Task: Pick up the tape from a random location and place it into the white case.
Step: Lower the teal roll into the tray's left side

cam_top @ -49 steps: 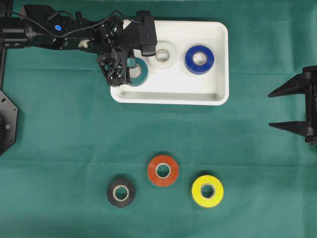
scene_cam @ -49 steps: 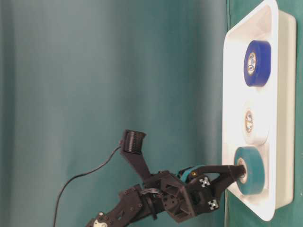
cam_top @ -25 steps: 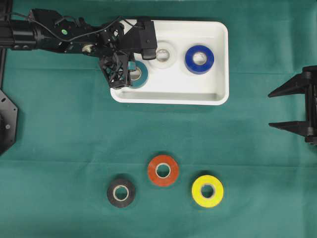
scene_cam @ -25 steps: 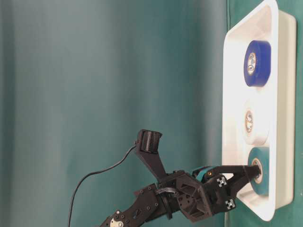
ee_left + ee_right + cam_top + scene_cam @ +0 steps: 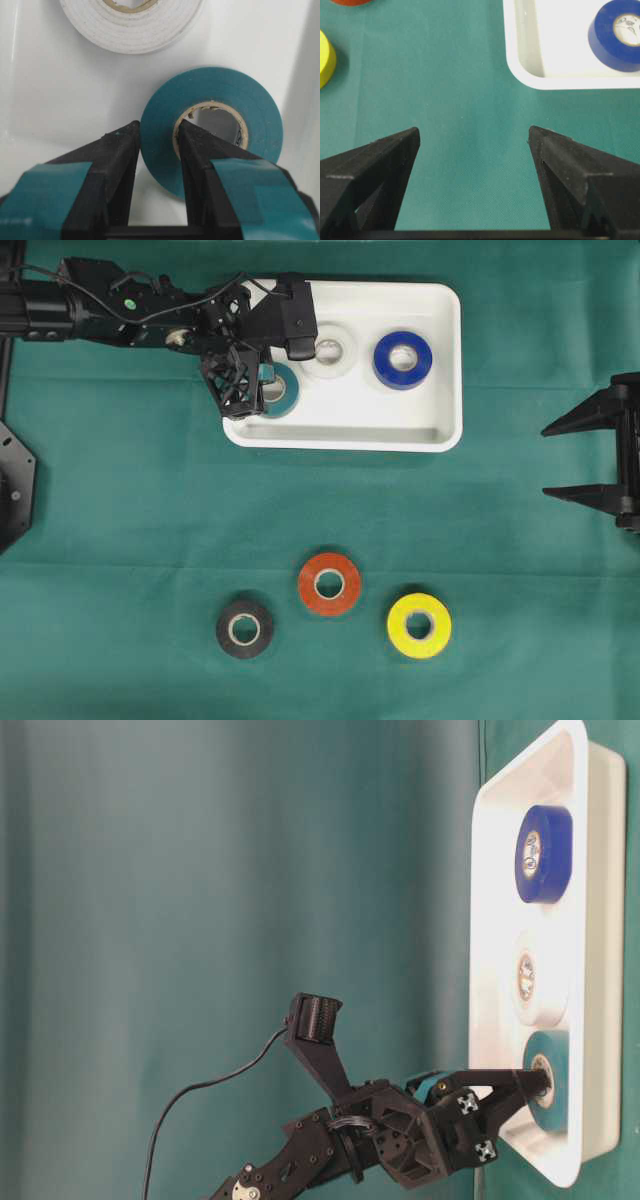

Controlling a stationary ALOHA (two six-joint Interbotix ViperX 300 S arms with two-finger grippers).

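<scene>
A teal tape (image 5: 284, 393) lies flat on the floor of the white case (image 5: 345, 441), in its left end. My left gripper (image 5: 266, 390) is shut on the teal tape's wall, with one finger outside it and one in the core. In the left wrist view the fingers (image 5: 120, 150) pinch the teal tape (image 5: 215, 85) over the white case floor (image 5: 60, 100). The table-level view shows my left gripper (image 5: 530, 1085) at the teal tape (image 5: 556, 1098) inside the case (image 5: 480, 920). My right gripper (image 5: 560, 460) stands open at the right edge, with nothing but cloth between its fingers (image 5: 474, 136).
A white tape (image 5: 329, 350) and a blue tape (image 5: 403, 360) also lie in the case. On the green cloth in front lie a red tape (image 5: 329, 584), a black tape (image 5: 245, 629) and a yellow tape (image 5: 419, 625).
Over the first half second my left gripper lowered the teal tape onto the case floor. Since then nothing has visibly moved. The right arm has stayed still.
</scene>
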